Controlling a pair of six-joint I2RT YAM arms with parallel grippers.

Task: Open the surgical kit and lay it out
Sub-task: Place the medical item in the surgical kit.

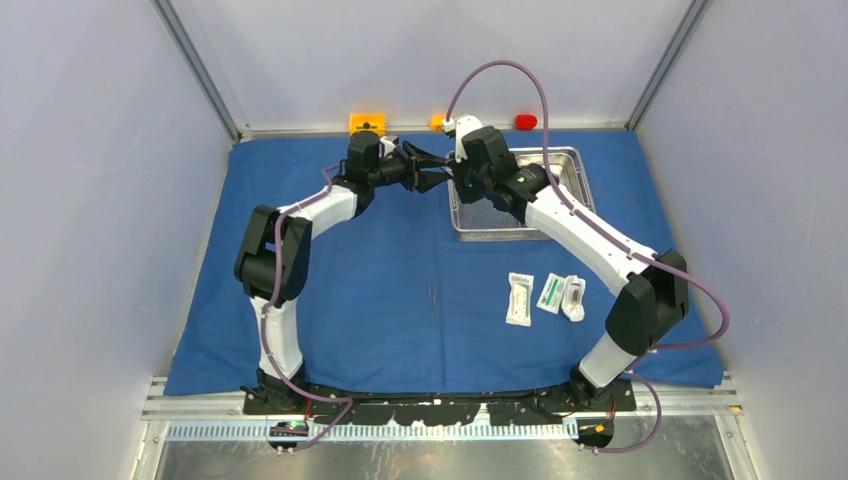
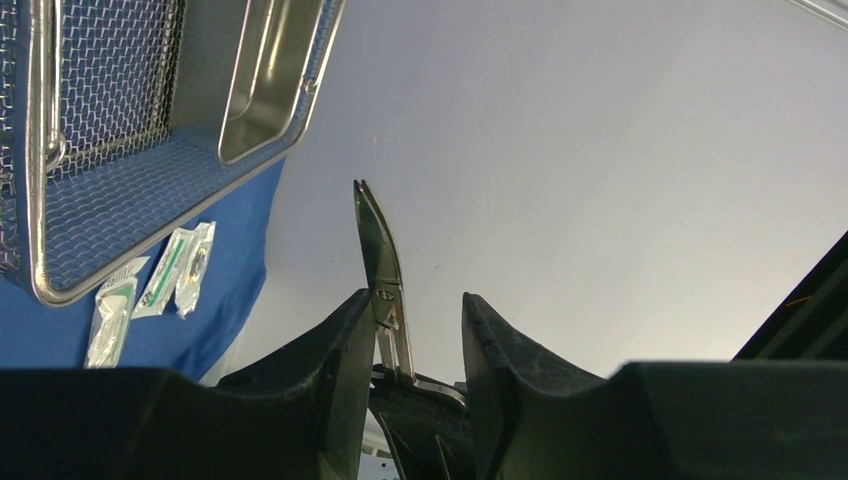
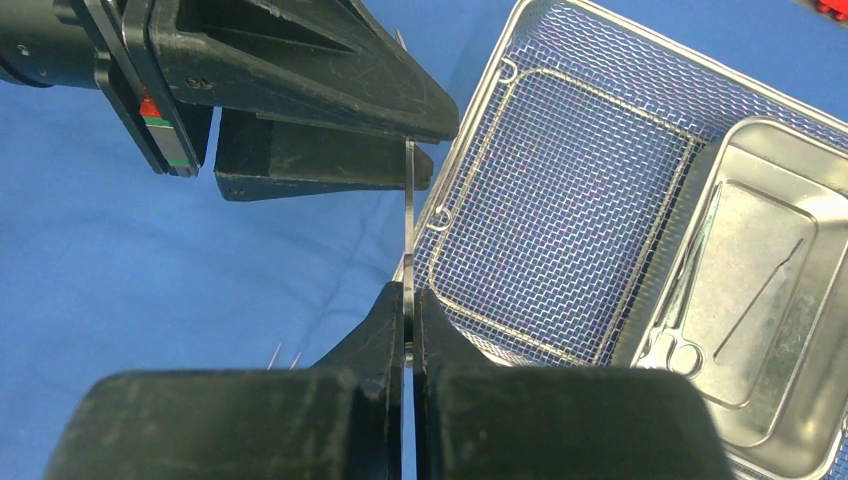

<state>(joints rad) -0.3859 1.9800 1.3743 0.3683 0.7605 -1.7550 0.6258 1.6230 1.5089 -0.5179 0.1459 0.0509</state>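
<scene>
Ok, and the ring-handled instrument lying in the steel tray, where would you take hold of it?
Across the straight shanks of the ring-handled instrument, about midway, coming straight down. It lies flat on the floor of the steel tray, close along one wall, so a sideways approach looks blocked, and the flat rings offer little to pinch.

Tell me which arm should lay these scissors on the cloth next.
Probably left: the left gripper brackets the scissors that the right gripper pinches, and bare blue cloth lies on its side; the basket and packets crowd the right.
</scene>
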